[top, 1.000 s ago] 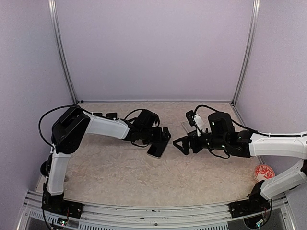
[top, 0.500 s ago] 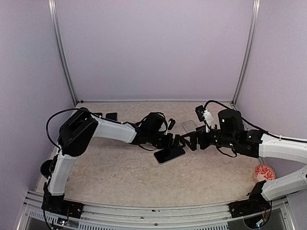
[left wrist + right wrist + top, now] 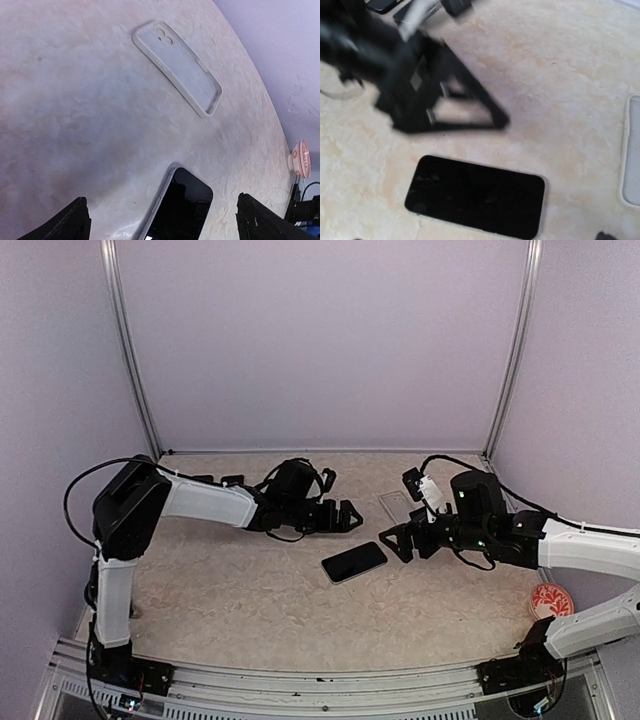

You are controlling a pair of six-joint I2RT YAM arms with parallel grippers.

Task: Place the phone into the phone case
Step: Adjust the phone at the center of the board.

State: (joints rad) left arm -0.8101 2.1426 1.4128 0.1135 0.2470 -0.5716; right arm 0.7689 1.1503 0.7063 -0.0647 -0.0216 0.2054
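The phone (image 3: pixel 354 562), a black slab, lies flat and free on the table between both arms. In the left wrist view the phone (image 3: pixel 181 207) shows between my own fingertips (image 3: pixel 75 222), below them. The phone case (image 3: pixel 392 504), a thin clear shell, lies flat behind the phone near the right arm; the case (image 3: pixel 177 65) is empty. My left gripper (image 3: pixel 344 517) hangs open just left of the phone, holding nothing. To the phone's right my right gripper (image 3: pixel 397 542) is open and empty. The phone (image 3: pixel 475 195) fills the lower right wrist view, with the case's edge (image 3: pixel 632 150) at the right.
A red patterned disc (image 3: pixel 549 600) sits near the table's right edge. Small black items (image 3: pixel 232 481) lie at the back left by the wall. The blurred left gripper (image 3: pixel 435 90) shows above the phone in the right wrist view.
The phone slid right and turned, from under the left gripper to the table's middle. Both grippers met beside it, then the left gripper drew back left and the right one backed off slightly.
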